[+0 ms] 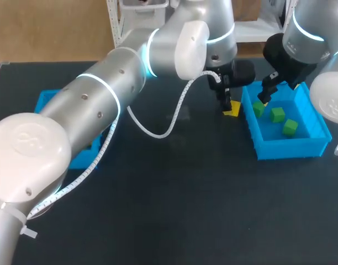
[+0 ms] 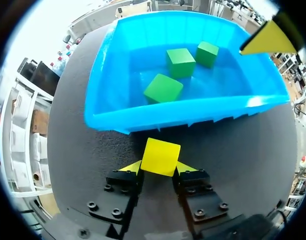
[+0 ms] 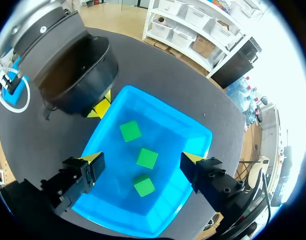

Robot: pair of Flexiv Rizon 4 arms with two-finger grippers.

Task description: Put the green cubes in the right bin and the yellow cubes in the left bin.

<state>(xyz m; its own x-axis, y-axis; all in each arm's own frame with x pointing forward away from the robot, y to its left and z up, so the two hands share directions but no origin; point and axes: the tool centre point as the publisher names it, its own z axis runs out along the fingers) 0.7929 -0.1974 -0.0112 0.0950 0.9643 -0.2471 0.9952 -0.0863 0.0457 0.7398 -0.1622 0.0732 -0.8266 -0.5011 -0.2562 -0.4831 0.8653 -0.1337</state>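
A yellow cube [image 2: 160, 156] sits on the black table just outside the right blue bin [image 2: 183, 115], and my left gripper [image 2: 159, 167] is shut on it, a yellow tip against each side. From the head view, this gripper [image 1: 227, 102] and the cube [image 1: 231, 110] stand at the bin's [image 1: 290, 148] left wall. Three green cubes [image 1: 259, 109] [image 1: 277, 115] [image 1: 290, 127] lie inside that bin. My right gripper [image 3: 142, 160] hangs open above the bin, over the green cubes [image 3: 130, 131] [image 3: 144, 186], holding nothing.
The left blue bin [image 1: 47, 99] is largely hidden behind my left arm at the table's left side. A white cable [image 1: 158, 132] hangs from the left arm over the middle of the table.
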